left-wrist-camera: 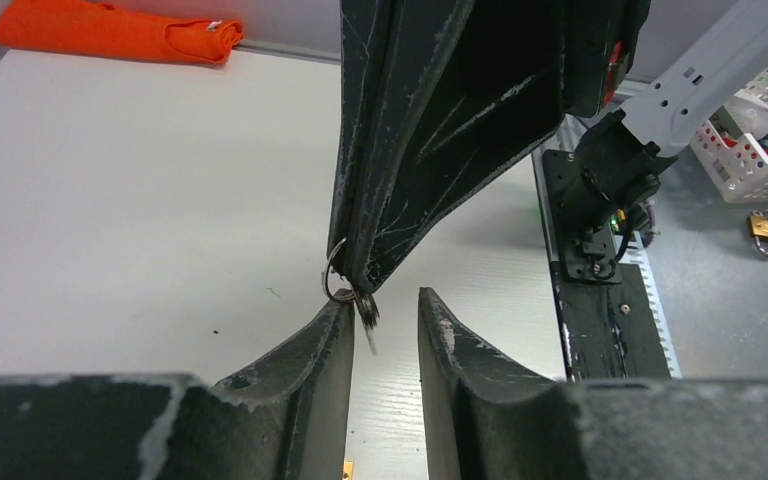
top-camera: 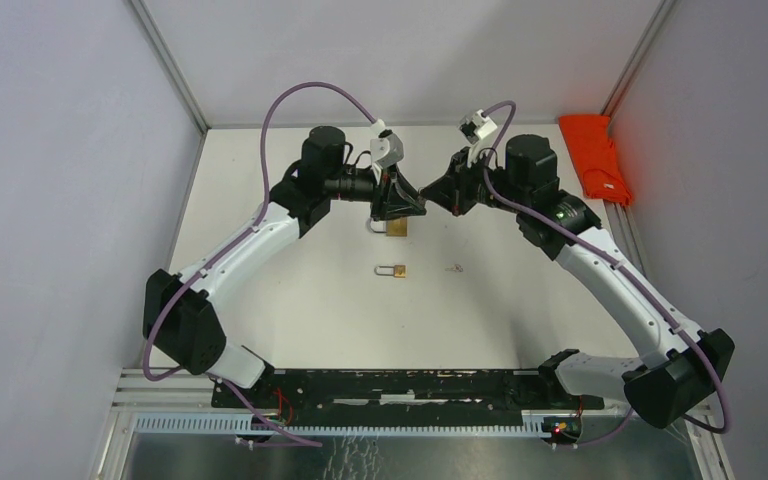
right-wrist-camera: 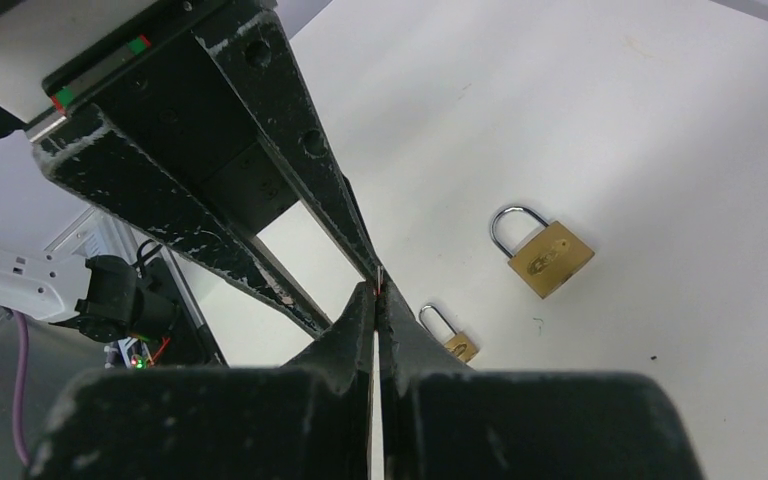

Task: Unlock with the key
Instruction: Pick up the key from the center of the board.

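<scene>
From above, you see both arms reaching inward so that the left gripper and the right gripper meet tip to tip over the far middle of the table. The larger padlock lies flat just under the left gripper, the smaller padlock lies nearer to the bases, apart from it, and an orange cloth sits at the far right edge. The key is too small to make out from here. In the left wrist view, your left fingers stand apart with a clear gap and clamp nothing. The right gripper comes down from above with its jaws pressed together, and the key hangs from its tip on a key ring, dipping into that gap close to one left finger; you cannot tell whether it touches it. In the right wrist view, your right fingers are squeezed tight with only a thin sliver showing at the tip, the left gripper's spread fingers reach in from above, and both padlocks lie on the table beyond, shackles closed.
</scene>
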Available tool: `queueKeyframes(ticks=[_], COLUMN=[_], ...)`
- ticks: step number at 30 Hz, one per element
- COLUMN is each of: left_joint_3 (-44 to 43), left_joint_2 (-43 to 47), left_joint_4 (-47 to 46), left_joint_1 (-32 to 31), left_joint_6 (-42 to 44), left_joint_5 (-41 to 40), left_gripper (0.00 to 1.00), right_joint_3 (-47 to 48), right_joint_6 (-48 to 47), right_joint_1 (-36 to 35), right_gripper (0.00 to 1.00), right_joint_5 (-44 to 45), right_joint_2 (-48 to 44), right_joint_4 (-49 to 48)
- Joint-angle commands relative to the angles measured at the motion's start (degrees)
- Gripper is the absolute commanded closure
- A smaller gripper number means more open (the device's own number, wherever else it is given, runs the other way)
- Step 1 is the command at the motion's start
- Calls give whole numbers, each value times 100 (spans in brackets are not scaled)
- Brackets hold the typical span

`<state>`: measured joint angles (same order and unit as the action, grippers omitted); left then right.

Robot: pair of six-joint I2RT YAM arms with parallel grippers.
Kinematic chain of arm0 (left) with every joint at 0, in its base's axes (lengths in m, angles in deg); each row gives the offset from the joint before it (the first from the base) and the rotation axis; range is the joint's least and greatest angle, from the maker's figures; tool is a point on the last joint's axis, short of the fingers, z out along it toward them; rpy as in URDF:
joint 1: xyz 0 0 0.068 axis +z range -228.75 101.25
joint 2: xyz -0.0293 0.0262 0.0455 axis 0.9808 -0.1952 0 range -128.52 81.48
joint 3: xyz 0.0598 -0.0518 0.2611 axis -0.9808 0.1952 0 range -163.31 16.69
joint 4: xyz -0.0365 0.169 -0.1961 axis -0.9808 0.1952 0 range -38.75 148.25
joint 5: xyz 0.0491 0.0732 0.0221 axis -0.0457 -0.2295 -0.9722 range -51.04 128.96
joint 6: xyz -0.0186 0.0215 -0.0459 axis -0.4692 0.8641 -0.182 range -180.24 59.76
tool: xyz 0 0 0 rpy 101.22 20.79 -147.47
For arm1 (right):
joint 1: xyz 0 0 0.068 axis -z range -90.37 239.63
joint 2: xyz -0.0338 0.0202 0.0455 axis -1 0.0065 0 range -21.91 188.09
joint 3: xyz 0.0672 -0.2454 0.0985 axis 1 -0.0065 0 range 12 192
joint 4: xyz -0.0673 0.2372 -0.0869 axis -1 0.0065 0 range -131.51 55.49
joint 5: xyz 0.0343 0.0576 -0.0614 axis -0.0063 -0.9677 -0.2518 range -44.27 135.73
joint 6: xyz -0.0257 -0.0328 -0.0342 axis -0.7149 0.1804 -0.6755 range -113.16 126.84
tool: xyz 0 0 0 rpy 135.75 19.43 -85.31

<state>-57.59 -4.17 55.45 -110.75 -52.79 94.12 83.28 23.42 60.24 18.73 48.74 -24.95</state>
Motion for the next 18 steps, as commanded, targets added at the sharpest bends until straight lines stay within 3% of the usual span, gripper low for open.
queueKeyframes(ticks=[1,11,18], left_joint_3=[-157,-350,-283], left_joint_2=[-63,-221,-29], left_joint_4=[-118,97,106], left_joint_1=[-34,-25,-26], left_joint_6=[-23,12,68], left_joint_5=[285,139,-371], left_gripper=[66,83,88], right_joint_3=[348,364,137], right_joint_6=[41,-7,-101], right_joint_1=[-36,-41,-39], right_gripper=[100,100,100], right_joint_5=[8,86,210], right_joint_2=[-59,-108,-205], right_joint_4=[-311,-196,-118])
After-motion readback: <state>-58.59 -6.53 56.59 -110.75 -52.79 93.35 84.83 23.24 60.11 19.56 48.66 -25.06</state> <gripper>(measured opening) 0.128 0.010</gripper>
